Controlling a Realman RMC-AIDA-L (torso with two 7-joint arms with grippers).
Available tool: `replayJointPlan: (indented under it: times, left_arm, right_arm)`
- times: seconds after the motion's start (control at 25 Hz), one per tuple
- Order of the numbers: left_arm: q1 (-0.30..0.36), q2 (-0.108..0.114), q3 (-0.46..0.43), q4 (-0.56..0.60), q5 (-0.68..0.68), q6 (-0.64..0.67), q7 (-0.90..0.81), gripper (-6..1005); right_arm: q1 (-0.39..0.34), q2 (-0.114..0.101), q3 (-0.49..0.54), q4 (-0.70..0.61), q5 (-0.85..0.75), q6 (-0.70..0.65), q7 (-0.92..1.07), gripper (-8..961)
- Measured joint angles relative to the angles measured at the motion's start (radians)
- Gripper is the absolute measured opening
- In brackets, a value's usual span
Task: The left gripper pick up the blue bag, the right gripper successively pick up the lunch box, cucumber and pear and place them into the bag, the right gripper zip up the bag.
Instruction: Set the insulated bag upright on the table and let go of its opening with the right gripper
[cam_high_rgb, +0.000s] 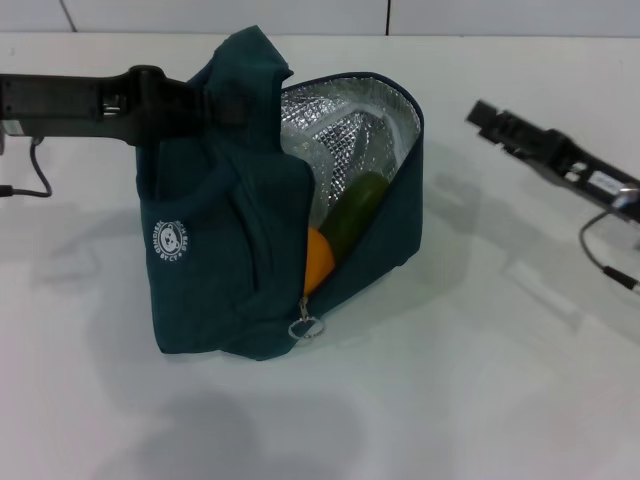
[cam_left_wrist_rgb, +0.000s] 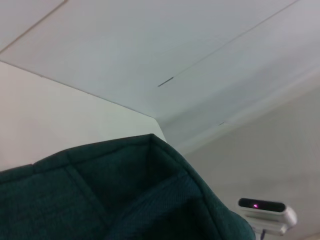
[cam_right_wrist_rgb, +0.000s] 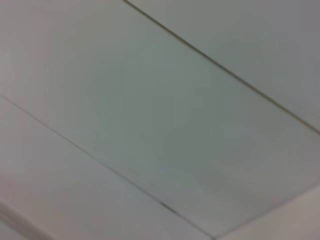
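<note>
The blue bag (cam_high_rgb: 230, 250) stands on the white table with its mouth open, showing the silver foil lining (cam_high_rgb: 340, 135). In the opening lie the dark green cucumber (cam_high_rgb: 352, 215) and, lower down, the orange pear (cam_high_rgb: 316, 258). The lunch box is hidden. The ring zipper pull (cam_high_rgb: 306, 327) hangs at the low front end of the opening. My left gripper (cam_high_rgb: 205, 103) reaches in from the left and is shut on the bag's fabric at its top. Teal fabric (cam_left_wrist_rgb: 125, 200) fills the lower left wrist view. My right gripper (cam_high_rgb: 482, 113) hovers to the right of the bag, apart from it.
The white table (cam_high_rgb: 480, 380) stretches around the bag. Cables hang from both arms at the frame edges. A small white camera device (cam_left_wrist_rgb: 265, 212) shows in the left wrist view. The right wrist view holds only pale panels.
</note>
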Motion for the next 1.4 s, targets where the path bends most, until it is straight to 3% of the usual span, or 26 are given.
replayJointPlan:
  times: [0.24, 0.56, 0.96, 1.16, 1.4]
  left_arm:
    - [-0.005, -0.003, 0.003, 0.000, 0.000, 0.000, 0.000, 40]
    - [-0.006, -0.005, 0.005, 0.000, 0.000, 0.000, 0.005, 39]
    - [-0.004, -0.005, 0.005, 0.000, 0.000, 0.000, 0.007, 40]
    - [-0.012, -0.012, 0.006, 0.000, 0.000, 0.000, 0.005, 40]
    - [-0.038, -0.035, 0.007, -0.008, 0.000, 0.020, 0.002, 39]
  right_arm:
    - [0.059, 0.013, -0.015, 0.013, -0.052, 0.029, 0.096, 599]
    - [0.124, 0.018, -0.119, 0.011, -0.054, 0.084, 0.171, 578]
    - [0.118, 0.011, -0.164, 0.000, -0.051, 0.058, 0.110, 529]
    - [0.098, 0.006, -0.110, -0.016, -0.047, -0.012, 0.054, 284]
    - [0.055, -0.022, -0.001, -0.059, -0.052, -0.159, 0.031, 88]
